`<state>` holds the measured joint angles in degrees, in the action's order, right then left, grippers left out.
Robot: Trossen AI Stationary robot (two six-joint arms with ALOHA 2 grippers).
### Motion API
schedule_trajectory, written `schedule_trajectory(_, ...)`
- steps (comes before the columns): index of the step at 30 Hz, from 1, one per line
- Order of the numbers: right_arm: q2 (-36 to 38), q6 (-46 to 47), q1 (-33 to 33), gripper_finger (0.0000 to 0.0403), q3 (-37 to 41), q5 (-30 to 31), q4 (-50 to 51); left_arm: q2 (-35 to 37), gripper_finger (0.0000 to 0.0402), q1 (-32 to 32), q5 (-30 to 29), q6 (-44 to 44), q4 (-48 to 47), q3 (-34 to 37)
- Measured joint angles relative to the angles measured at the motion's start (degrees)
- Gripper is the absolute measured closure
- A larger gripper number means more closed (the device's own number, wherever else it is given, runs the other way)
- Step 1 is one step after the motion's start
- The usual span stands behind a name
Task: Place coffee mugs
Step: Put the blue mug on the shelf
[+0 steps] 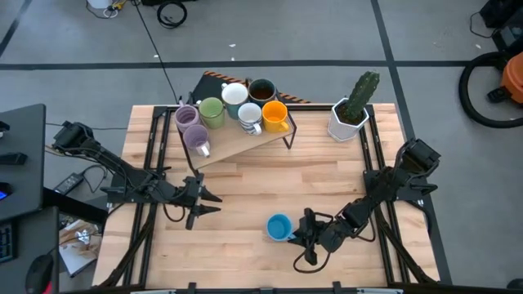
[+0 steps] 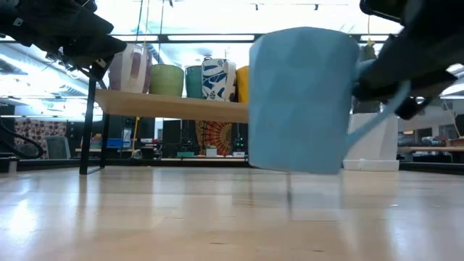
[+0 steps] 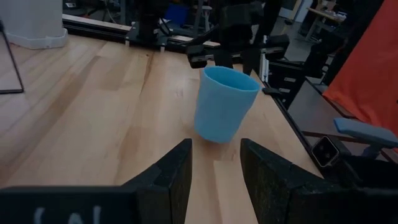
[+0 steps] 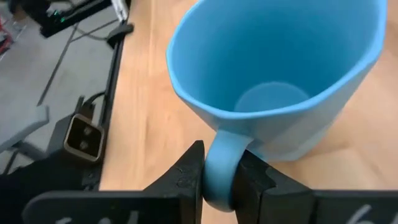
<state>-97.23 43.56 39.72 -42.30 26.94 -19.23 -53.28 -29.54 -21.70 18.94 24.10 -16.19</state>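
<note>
A blue mug (image 1: 279, 227) is near the table's front middle, and it fills the low view as the blue mug (image 2: 304, 98). My right gripper (image 4: 219, 182) is shut on its handle and stands just right of the mug (image 1: 304, 234). My left gripper (image 3: 214, 171) is open, left of centre (image 1: 208, 202), and points at the blue mug (image 3: 222, 102) from a distance, touching nothing. Several other mugs stand on a raised wooden shelf (image 1: 245, 143) at the far side: two purple (image 1: 191, 126), green (image 1: 212, 110), patterned white (image 1: 234, 94), dark brown (image 1: 261, 90), white (image 1: 250, 120), orange (image 1: 274, 115). My right gripper pinches the blue mug's loop handle (image 4: 219, 163) between its two fingers (image 4: 186, 177), one on each flat side of the loop. The fingers come roughly level from the table's right. The mug is tilted and, in the low view, its base (image 2: 290, 168) hangs just above the table.
A white faceted pot with a green cactus (image 1: 351, 110) stands at the far right, beside the shelf. The shelf rests on thin black legs (image 2: 90, 119). Bare wood lies between the shelf and the blue mug. Black frame rails (image 1: 151, 163) run along both table sides.
</note>
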Motion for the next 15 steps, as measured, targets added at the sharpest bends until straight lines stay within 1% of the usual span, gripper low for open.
schedule_trajectory(2, 0.0, -1.2, -0.5, 0.034, 0.0, 0.6, -0.5, 0.0, 0.026, 0.0, -0.6, 0.0, 0.0, 0.0)
schedule_trajectory(8, 0.0, -5.6, -3.6, 0.034, 0.0, -0.3, -3.3, 0.0, 0.026, 0.0, -0.6, -0.1, 0.0, 0.0)
schedule_trajectory(13, 0.0, -8.6, -8.0, 0.034, -0.1, -3.8, -5.9, 0.0, 0.026, 0.0, -0.5, -0.1, 0.0, 0.0)
schedule_trajectory(15, 0.0, -9.8, -9.8, 0.034, -0.1, -5.7, -6.4, 0.0, 0.026, 0.0, 0.8, -0.1, 0.0, 0.0)
